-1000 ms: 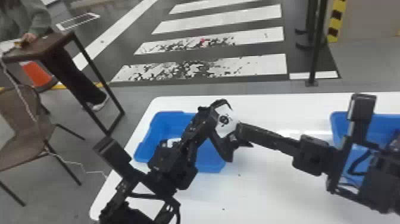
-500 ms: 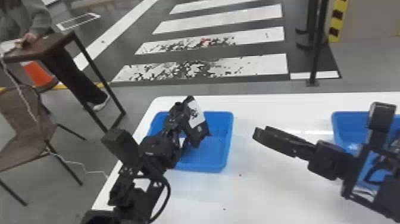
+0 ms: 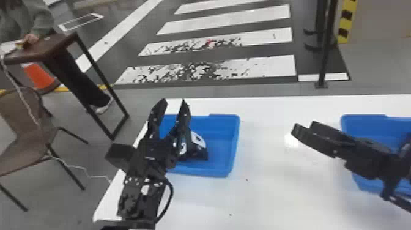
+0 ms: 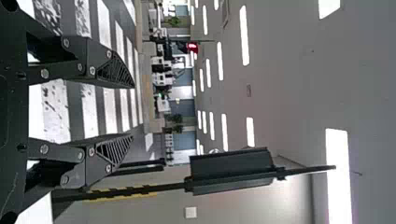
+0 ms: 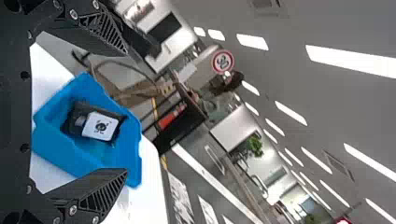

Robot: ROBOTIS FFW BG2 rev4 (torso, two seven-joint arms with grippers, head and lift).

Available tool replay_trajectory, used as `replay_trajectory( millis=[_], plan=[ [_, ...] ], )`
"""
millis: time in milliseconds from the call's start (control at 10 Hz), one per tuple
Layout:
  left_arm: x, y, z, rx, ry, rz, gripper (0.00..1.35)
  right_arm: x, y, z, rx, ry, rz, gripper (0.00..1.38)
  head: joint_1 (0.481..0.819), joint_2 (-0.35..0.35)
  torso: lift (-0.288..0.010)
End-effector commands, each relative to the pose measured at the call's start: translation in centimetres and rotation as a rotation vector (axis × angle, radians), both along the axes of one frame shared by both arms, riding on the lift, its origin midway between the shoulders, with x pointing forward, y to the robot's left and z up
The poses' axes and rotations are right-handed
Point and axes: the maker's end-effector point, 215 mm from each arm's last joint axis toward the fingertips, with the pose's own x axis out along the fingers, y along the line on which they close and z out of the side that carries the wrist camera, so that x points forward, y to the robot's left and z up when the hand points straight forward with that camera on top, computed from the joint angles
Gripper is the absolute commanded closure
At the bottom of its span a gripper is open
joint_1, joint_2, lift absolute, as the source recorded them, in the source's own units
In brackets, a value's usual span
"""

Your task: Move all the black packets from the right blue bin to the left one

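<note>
One left claw [image 3: 174, 102] half open, black packet [image 3: 198, 147] in the blue bin [image 3: 224, 162] near it, right claw [image 3: 303, 127] wide

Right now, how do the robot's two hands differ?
The left gripper points away from the robot, towards the striped floor; the right gripper points sideways, towards the robot's left. In the head view, the left gripper overlaps the left bin, while the right gripper overlaps the right bin. Both are black, with two fingers spread open and nothing between them.
</note>
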Motion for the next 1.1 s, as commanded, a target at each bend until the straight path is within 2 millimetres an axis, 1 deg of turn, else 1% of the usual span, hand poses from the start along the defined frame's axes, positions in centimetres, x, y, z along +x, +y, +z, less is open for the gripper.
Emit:
replay_trajectory(
  millis=[0,100,200,300,400,500,600,700,800,900,1000],
  plan=[
    [-2.1,-1.2,3.0,-0.044,-0.059,-0.027,0.15,1.1,-5.1,0.8,-0.145,-0.071,-0.152,0.16,0.695,0.323,-0.140],
    [-2.7,-2.5,4.0,-0.088,-0.052,-0.069,0.16,1.3,-9.2,2.2,-0.278,-0.131,-0.317,0.16,0.695,0.278,-0.140],
    [-3.7,-3.4,4.6,-0.112,-0.031,-0.103,0.16,1.3,-13.2,3.6,-0.409,-0.182,-0.474,0.16,0.693,0.249,-0.140],
    [-5.2,-3.9,5.7,-0.129,-0.042,-0.118,0.17,0.9,-15.1,2.8,-0.450,-0.148,-0.557,0.16,0.687,0.182,-0.140],
    [-6.6,-4.0,6.0,-0.150,-0.039,-0.123,0.16,0.1,-16.9,1.9,-0.511,-0.109,-0.640,0.16,0.683,0.125,-0.140],
    [-7.7,-4.1,5.8,-0.172,-0.020,-0.129,0.16,-0.1,-18.9,-0.4,-0.573,-0.042,-0.684,0.16,0.694,0.091,-0.140],
    [-8.2,-4.4,5.2,-0.192,0.004,-0.134,0.16,0.7,-20.8,-3.0,-0.616,0.021,-0.709,0.16,0.695,0.067,-0.140],
    [-8.2,-4.5,4.6,-0.214,0.023,-0.141,0.16,2.4,-22.3,-6.1,-0.636,0.088,-0.712,0.16,0.695,0.042,-0.140],
    [-8.0,-4.7,4.7,-0.218,0.021,-0.146,0.16,4.3,-23.8,-7.4,-0.656,0.112,-0.730,0.16,0.695,0.029,-0.140],
    [-8.0,-4.8,4.5,-0.219,0.029,-0.149,0.16,5.4,-24.9,-8.4,-0.693,0.138,-0.738,0.16,0.695,0.008,-0.140],
    [-7.9,-5.0,4.3,-0.225,0.036,-0.152,0.16,6.1,-25.1,-9.8,-0.727,0.168,-0.727,0.16,0.695,-0.013,-0.140]
  ],
)
